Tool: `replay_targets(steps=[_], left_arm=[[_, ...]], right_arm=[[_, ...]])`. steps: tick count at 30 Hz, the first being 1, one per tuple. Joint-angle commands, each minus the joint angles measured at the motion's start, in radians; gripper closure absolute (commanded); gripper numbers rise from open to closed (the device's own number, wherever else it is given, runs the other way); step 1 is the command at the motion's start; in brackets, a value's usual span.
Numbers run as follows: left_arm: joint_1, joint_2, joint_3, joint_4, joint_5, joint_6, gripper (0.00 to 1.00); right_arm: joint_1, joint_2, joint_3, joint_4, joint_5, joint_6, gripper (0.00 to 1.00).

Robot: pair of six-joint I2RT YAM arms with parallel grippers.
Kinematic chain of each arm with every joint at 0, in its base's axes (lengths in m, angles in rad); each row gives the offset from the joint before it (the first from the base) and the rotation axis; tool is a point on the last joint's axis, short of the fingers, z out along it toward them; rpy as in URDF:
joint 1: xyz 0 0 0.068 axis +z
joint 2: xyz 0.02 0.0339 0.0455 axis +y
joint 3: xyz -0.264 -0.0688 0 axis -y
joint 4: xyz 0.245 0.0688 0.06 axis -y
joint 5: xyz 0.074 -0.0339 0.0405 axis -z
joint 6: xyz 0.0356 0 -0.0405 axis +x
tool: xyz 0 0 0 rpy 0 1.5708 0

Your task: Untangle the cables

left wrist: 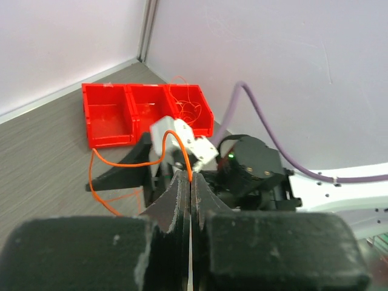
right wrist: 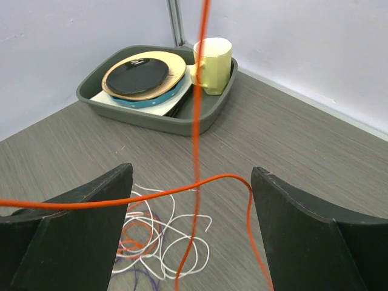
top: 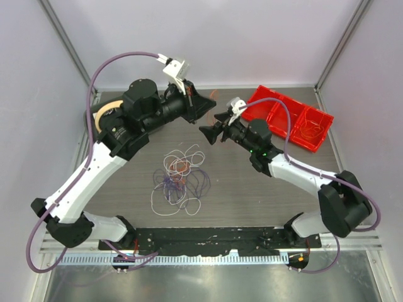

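My left gripper is raised over the back of the table. In the left wrist view it is shut on a thin orange-red cable at the fingertips. The cable loops away to the left. My right gripper faces it, close by, and is open. Orange strands hang and cross between its fingers without being clamped. The rest of the cables, white, purple and an orange loop, lie in a loose tangle on the table, also seen below the right gripper.
A red three-compartment bin stands at the back right, with a thin orange wire in its right compartment; it also shows in the left wrist view. A grey tray with plates and a yellow mug sits back left.
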Motion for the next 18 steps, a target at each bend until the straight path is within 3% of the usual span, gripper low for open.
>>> replay_targets(steps=[1, 3, 4, 5, 6, 10, 11, 13, 14, 15, 17, 18], left_arm=[[-0.010, -0.028, 0.021, 0.004, 0.051, -0.001, 1.00], [-0.011, -0.034, 0.020, 0.002, 0.050, 0.000, 1.00], [-0.012, -0.036, 0.017, 0.001, 0.038, 0.002, 1.00], [-0.012, -0.045, 0.011, 0.001, 0.027, 0.005, 1.00], [-0.010, -0.051, 0.003, 0.004, 0.015, 0.008, 1.00], [-0.010, -0.097, -0.113, 0.044, -0.149, 0.008, 1.00], [-0.011, -0.112, -0.150, 0.059, -0.247, -0.010, 1.00], [-0.010, -0.169, -0.272, 0.100, -0.327, -0.038, 0.94], [-0.008, -0.187, -0.314, 0.111, -0.425, -0.075, 0.86], [-0.008, -0.223, -0.359, 0.127, -0.465, -0.098, 0.57], [-0.010, -0.250, -0.472, 0.154, -0.519, -0.128, 0.24], [-0.008, -0.260, -0.505, 0.157, -0.519, -0.156, 0.03]], right_arm=[[0.003, 0.090, 0.099, 0.075, 0.036, 0.024, 0.17], [0.003, 0.110, 0.122, 0.081, 0.037, 0.029, 0.30], [0.001, 0.115, 0.127, 0.078, 0.034, 0.041, 0.43], [0.003, 0.113, 0.129, 0.071, 0.031, 0.045, 0.92], [0.003, 0.104, 0.123, 0.072, 0.042, 0.053, 0.99], [0.003, 0.002, 0.069, 0.054, 0.130, 0.071, 0.99], [0.001, -0.047, 0.057, 0.020, 0.154, 0.075, 0.99], [-0.005, -0.101, 0.060, -0.061, 0.194, 0.070, 0.99], [-0.011, -0.123, 0.084, -0.175, 0.189, 0.055, 0.99], [-0.018, -0.156, 0.104, -0.240, 0.197, 0.052, 0.99], [-0.044, -0.173, 0.182, -0.450, 0.277, 0.044, 0.99], [-0.058, -0.187, 0.204, -0.504, 0.312, 0.041, 0.99]])
